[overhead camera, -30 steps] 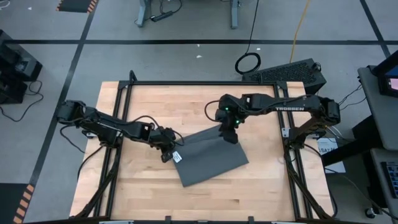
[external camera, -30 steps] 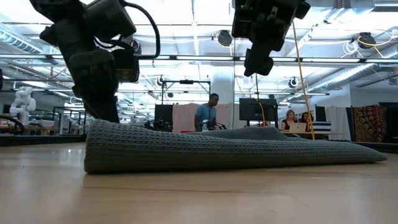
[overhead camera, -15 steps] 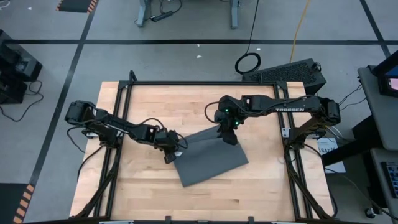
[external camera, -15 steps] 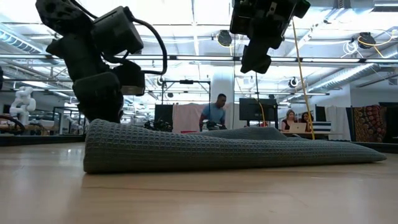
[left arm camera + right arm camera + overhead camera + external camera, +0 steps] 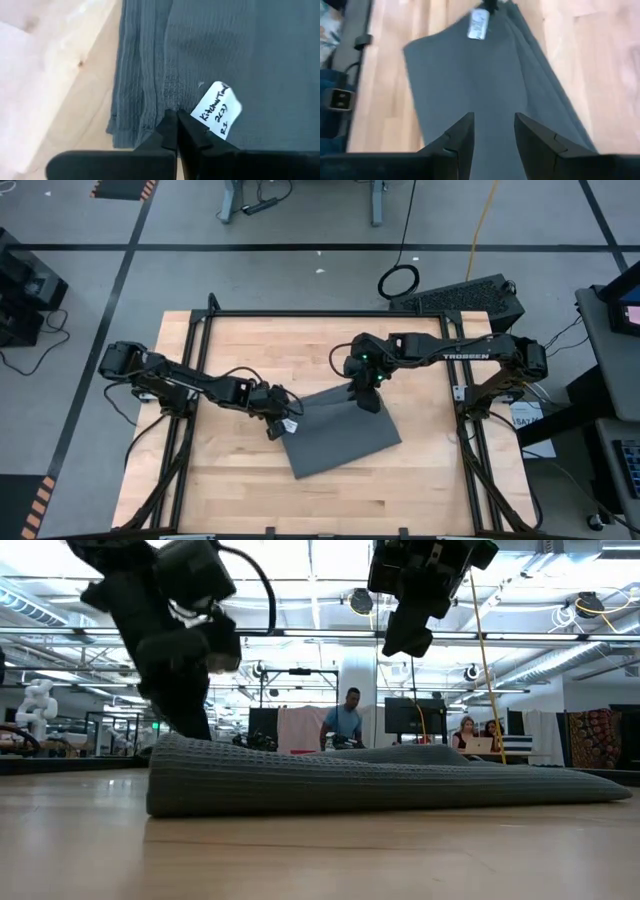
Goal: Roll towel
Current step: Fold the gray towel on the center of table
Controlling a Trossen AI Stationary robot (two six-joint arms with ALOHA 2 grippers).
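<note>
Left fingers (image 5: 176, 131) pinch towel (image 5: 335, 432) edge; right fingers (image 5: 492, 135) apart.

"TROSSEN" is printed in white on the right arm (image 5: 468, 356). Black handwriting is seen on the white tag (image 5: 216, 109) of the towel (image 5: 240, 55); its words cannot be read surely.

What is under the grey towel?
The wooden table is under the towel. Anything else beneath it is hidden by the cloth.
</note>
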